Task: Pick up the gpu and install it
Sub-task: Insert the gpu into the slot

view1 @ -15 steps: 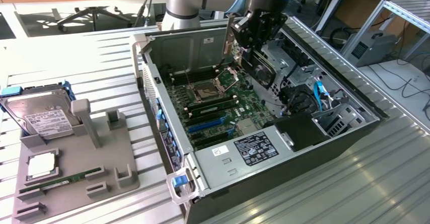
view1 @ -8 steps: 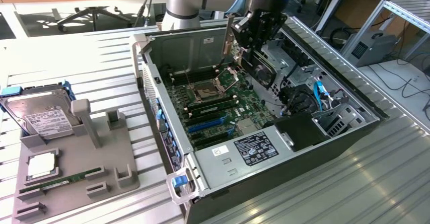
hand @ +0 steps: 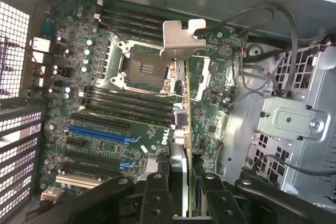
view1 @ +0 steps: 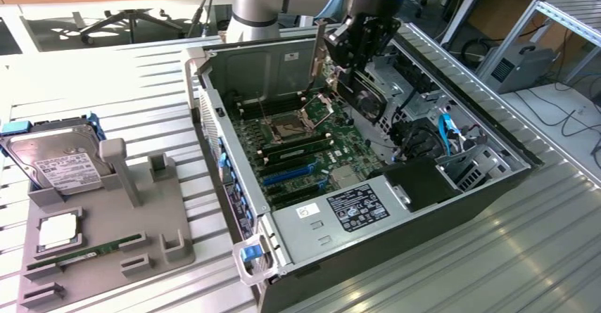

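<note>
While the gripper point(view1: 362, 42) clamps the gpu point(view1: 364, 91) edge-down over the motherboard point(view1: 300, 151), the card hangs directly beneath the fingers, its long axis seemingly lying crosswise to the blue slots point(hand: 100, 132) nearby.

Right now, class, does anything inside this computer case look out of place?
The gpu hangs clamped in the gripper above the motherboard, seated in no slot. The CPU socket lies open and looks empty.
</note>
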Robot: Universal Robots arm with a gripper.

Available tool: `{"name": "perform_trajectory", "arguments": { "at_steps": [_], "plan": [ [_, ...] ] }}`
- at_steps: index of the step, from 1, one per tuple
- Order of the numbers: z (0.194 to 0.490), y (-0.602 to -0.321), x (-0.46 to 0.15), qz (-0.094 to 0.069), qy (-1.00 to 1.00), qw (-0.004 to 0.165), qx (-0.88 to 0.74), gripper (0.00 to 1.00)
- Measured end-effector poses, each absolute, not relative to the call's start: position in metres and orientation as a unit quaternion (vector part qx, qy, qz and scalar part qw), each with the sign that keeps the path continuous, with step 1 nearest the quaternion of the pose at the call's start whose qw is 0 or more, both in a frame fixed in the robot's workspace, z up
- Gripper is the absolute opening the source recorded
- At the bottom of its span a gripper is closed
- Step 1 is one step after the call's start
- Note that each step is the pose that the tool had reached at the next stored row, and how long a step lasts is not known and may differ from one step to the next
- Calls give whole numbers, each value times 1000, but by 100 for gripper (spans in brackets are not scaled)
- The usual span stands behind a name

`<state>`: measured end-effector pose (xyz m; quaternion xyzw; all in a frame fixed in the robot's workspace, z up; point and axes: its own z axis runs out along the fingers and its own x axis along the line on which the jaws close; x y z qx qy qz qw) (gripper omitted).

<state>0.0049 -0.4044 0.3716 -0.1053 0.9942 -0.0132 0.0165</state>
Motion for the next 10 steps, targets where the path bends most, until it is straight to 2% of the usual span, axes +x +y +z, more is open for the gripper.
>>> {"name": "perform_trajectory", "arguments": {
  "at_steps": [10],
  "plan": [
    [372,-404,5,-13,993,17,-118,27]
  ]
}}
